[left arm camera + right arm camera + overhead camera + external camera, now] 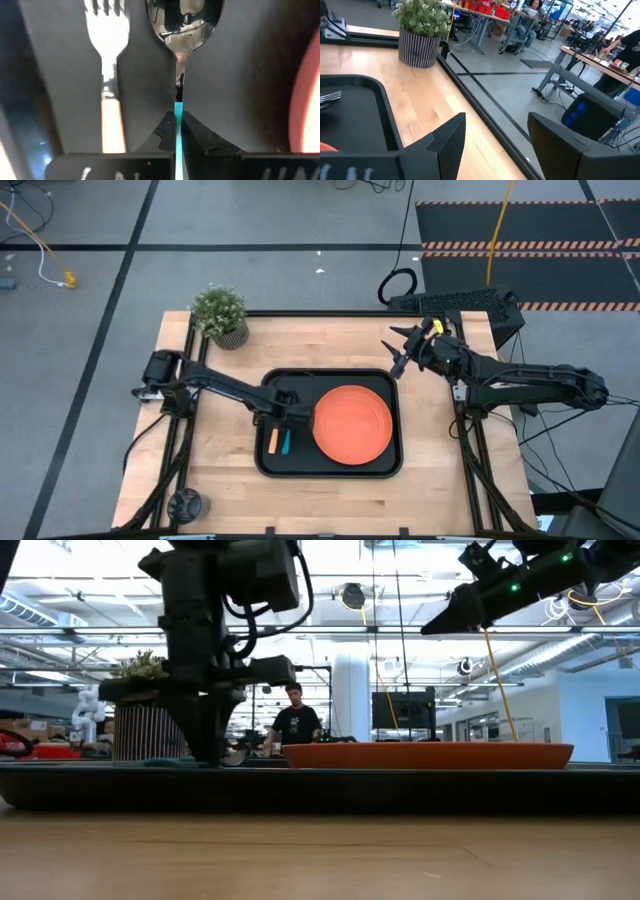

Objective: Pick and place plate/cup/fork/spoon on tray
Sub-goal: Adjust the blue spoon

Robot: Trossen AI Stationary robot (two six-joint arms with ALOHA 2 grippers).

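Observation:
The black tray (265, 385) lies mid-table. The orange plate (352, 423) rests flat on its right half. The fork (111, 75) lies on the tray's left part, with its orange handle (273, 442) toward the near edge. The spoon (183, 22) lies parallel beside it, its blue handle (284, 443) also toward the near edge. My left gripper (285, 418) is low over the tray's left part, shut on the spoon. My right gripper (400, 358) is open and empty, raised beyond the tray's far right corner. The small dark cup (185, 503) stands at the table's near left edge. My left gripper pinches the spoon's light blue handle (178, 117) between its two fingers (202, 137), close to where the handle meets the metal neck. The fingers point down. The spoon lies level along the tray floor beside the fork; whether it rests on the tray I cannot tell.
A potted green plant (222, 315) stands at the table's far left, beyond the tray. Bare wood lies left, right and in front of the tray. A person (297, 720) shows in the room beyond the table.

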